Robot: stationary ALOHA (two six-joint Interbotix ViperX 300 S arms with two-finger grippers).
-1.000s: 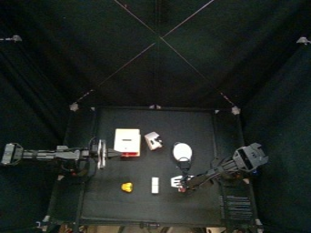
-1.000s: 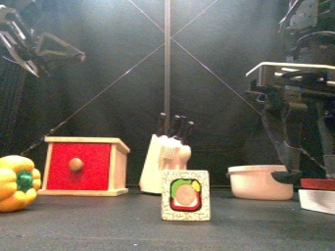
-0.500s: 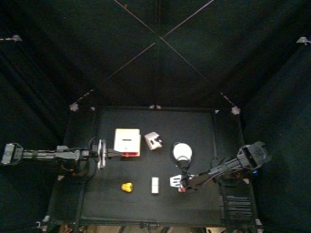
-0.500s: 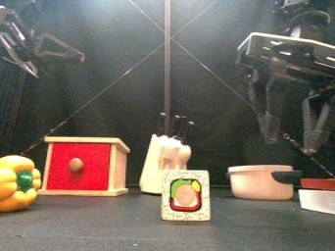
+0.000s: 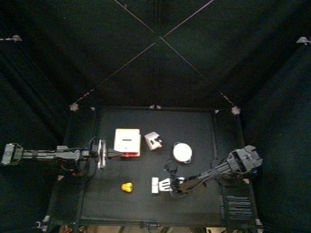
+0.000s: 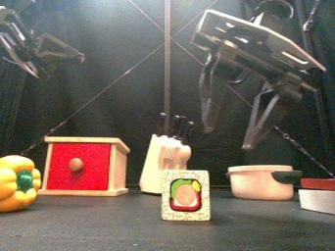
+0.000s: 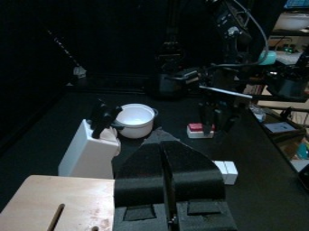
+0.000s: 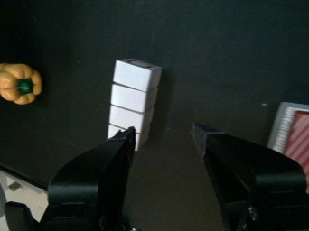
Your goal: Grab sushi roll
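The right hand (image 8: 163, 144) hovers wide open and empty above the sushi roll (image 8: 133, 99); it should centre both fingers astride it before dropping.

The pen is dim throughout, its black curtains and tabletop (image 5: 201, 123) swallowing most of the light, and in the top view the things show only as small bright specks. In the front view the pepper (image 6: 16, 182) and red box (image 6: 86, 165) stand brightly lit from the front, while the right hand (image 6: 230, 115) at the right is smeared by blur. The left wrist view is dark and soft, with brighter room light at its far side.
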